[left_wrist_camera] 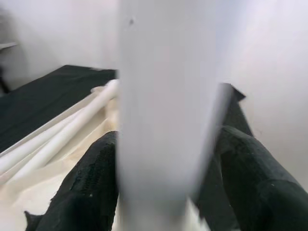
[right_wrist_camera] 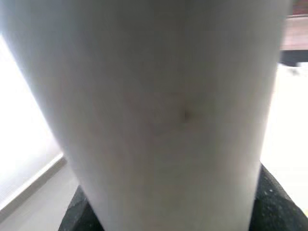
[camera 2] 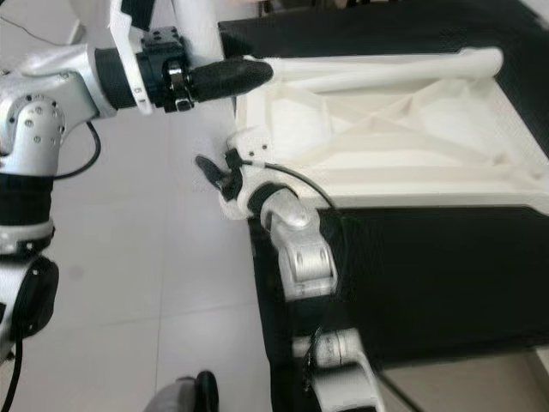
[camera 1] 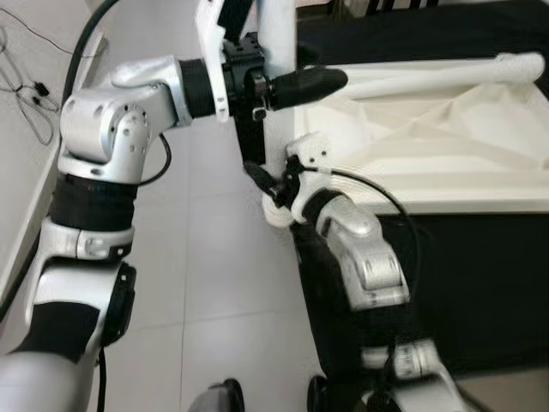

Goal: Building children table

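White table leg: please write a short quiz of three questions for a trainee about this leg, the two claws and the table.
1. True or false: the left claw is open around the upright white leg.
2. The upturned table top lies on: A. a black surface; B. the bare floor; C. a wooden bench.
3. Which claw is placed lower on the leg?

Key: 1. True. 2. A. 3. The right claw.

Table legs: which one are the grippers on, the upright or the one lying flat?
The upright leg at the tabletop's near corner; the right gripper clamps it and the left gripper is open around it. The other leg lies flat across the tabletop, ungripped.
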Controlling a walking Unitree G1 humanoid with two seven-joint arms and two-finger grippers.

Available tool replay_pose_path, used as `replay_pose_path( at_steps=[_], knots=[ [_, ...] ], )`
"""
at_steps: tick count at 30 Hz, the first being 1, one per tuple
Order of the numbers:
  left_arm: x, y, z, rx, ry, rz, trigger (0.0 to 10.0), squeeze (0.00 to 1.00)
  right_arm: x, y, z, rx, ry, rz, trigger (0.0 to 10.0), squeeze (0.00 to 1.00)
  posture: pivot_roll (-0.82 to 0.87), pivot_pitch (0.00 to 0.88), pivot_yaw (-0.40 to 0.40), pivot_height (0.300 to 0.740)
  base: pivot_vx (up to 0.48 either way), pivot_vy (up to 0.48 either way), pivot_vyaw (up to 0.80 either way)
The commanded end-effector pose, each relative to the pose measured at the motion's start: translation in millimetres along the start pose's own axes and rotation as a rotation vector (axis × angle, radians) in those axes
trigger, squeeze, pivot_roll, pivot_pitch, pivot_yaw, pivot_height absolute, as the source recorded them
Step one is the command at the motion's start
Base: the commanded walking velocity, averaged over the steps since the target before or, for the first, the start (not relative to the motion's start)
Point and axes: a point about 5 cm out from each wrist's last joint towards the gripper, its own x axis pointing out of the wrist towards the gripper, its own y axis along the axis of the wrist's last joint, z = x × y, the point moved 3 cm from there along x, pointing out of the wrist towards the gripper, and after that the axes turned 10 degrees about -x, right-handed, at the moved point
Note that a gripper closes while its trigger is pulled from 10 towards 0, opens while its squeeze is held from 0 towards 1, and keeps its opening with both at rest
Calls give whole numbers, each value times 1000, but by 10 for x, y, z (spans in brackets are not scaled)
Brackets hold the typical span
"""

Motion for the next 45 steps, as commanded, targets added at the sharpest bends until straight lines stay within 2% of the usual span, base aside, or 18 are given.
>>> replay_pose_path(
  at_steps=[1, 6, 11, 12, 13, 19, 20, 24, 25, 26, 28, 29, 31, 33, 34, 37, 41, 45],
  knots=[
    [58, -31, 276, 6, -187, -27, 10000, 0, -177, -457, 480, 62, -275, -207, 0, 0, 35, 242, 25, 740, 0, 0, 0],
    [43, -65, 273, -1, -186, -29, 10000, 0, -97, -340, 642, 35, -325, -159, 0, 0, 28, 233, 21, 740, 0, 0, 0],
    [7, -70, 265, -9, -192, -26, 10000, 0, -112, -297, 667, 33, -339, -154, 0, 0, 28, 233, 26, 740, 0, 0, 0],
    [-10, -72, 264, -13, -196, -25, 3765, 0, -150, -278, 651, 35, -355, -164, 0, 0, 28, 233, 28, 740, 0, 0, 0],
    [-23, -75, 264, -16, -199, -26, 0, 0, -185, -262, 640, 39, -368, -169, 0, 0, 28, 233, 28, 740, 0, 0, 0],
    [-45, -87, 271, -12, -199, -31, 0, 0, -260, -229, 626, 57, -405, -168, 0, 0, 28, 229, 36, 740, 0, 0, 0],
    [-45, -83, 283, -7, -198, -30, 1373, 0, -266, -219, 623, 71, -409, -158, 0, 0, 27, 228, 36, 740, 0, 0, 0],
    [-42, -77, 304, 0, -197, -30, 1922, 0, -257, -210, 619, 91, -409, -140, 0, 0, 27, 227, 36, 740, 0, 0, 0],
    [-43, -70, 307, 5, -192, -28, 3725, 0, -250, -195, 611, 96, -397, -118, 0, 0, 28, 227, 35, 740, 0, 0, 0],
    [-43, -70, 307, 5, -192, -28, 3725, 0, -250, -195, 611, 96, -397, -118, 0, 0, 28, 227, 35, 740, 0, 0, 0],
    [-69, -46, 307, 12, -176, -20, 4941, 0, -274, -178, 598, 93, -358, -57, 0, 0, 27, 226, 35, 740, 0, 0, 0],
    [-69, -46, 307, 12, -176, -20, 4941, 0, -274, -178, 598, 93, -358, -57, 0, 0, 27, 226, 35, 740, 0, 0, 0],
    [-120, -19, 306, 20, -157, -12, 7961, 0, -341, -207, 605, 79, -330, -24, 0, 0, 27, 225, 37, 740, 0, 0, 0],
    [-120, -19, 306, 20, -157, -12, 7961, 0, -341, -207, 605, 79, -330, -24, 0, 0, 27, 225, 37, 740, 0, 0, 0],
    [-159, 1, 300, 21, -143, -5, 10000, 0, -378, -235, 616, 59, -312, -11, 0, 0, 27, 226, 38, 740, 0, 0, 0],
    [-260, 54, 260, 19, -108, 19, 10000, 0, -455, -282, 663, -4, -281, 7, 0, 0, 33, 226, 42, 740, 0, 0, 0],
    [-292, 72, 245, 18, -98, 27, 10000, 0, -477, -292, 678, -18, -274, 11, 0, 0, 33, 226, 42, 740, 0, 0, 0],
    [-413, 168, 194, 1, -56, 81, 10000, 0, -495, -274, 695, -56, -232, 46, 0, 0, 36, 220, 46, 740, 0, 0, 0]
  ],
)
